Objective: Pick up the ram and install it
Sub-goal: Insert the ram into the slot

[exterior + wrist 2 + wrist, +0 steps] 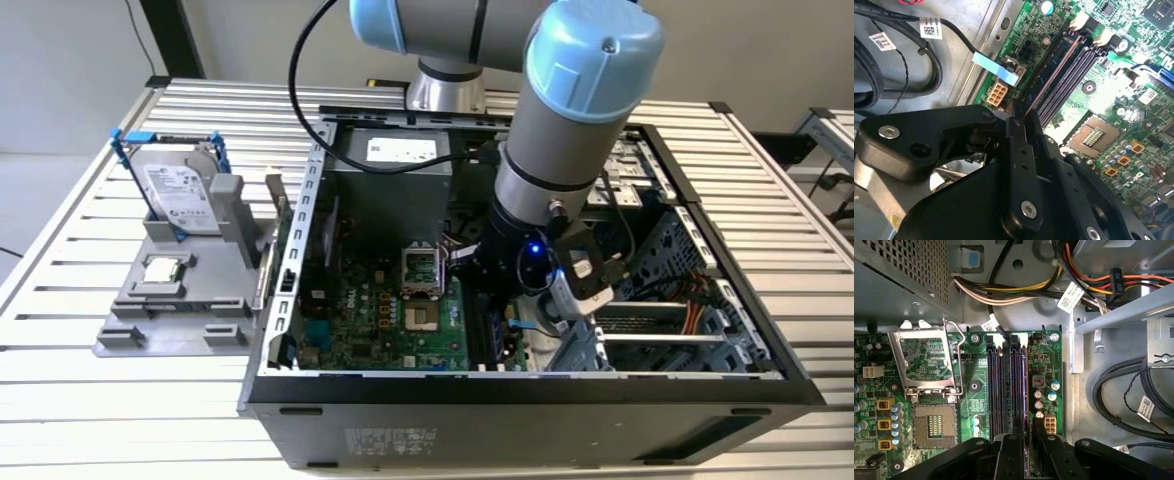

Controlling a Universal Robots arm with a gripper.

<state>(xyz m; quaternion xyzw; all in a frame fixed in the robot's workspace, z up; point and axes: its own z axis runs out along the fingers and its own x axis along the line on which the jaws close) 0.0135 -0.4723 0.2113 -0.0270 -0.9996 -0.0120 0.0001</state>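
Note:
My gripper (537, 300) is down inside the open computer case (287, 300), over the motherboard (360, 320). In the second wrist view the gripper (1016, 120) is shut on the ram (1054, 70), a thin dark stick seen edge-on. The ram runs along the black memory slot nearest the board's edge, beside the other slots (1074, 70). Whether it sits fully in the slot I cannot tell. In the first wrist view the gripper (1027, 460) hangs over the end of the slots (996, 385), next to the open processor socket (934, 425).
Black cables (1119, 400) and a bundle of coloured wires (1019, 290) lie close beside the slots. A grey holder (174, 310) at the exterior view's left carries a silver hard drive (180, 195) and a small processor chip (160, 268). The case's metal walls hem in the arm.

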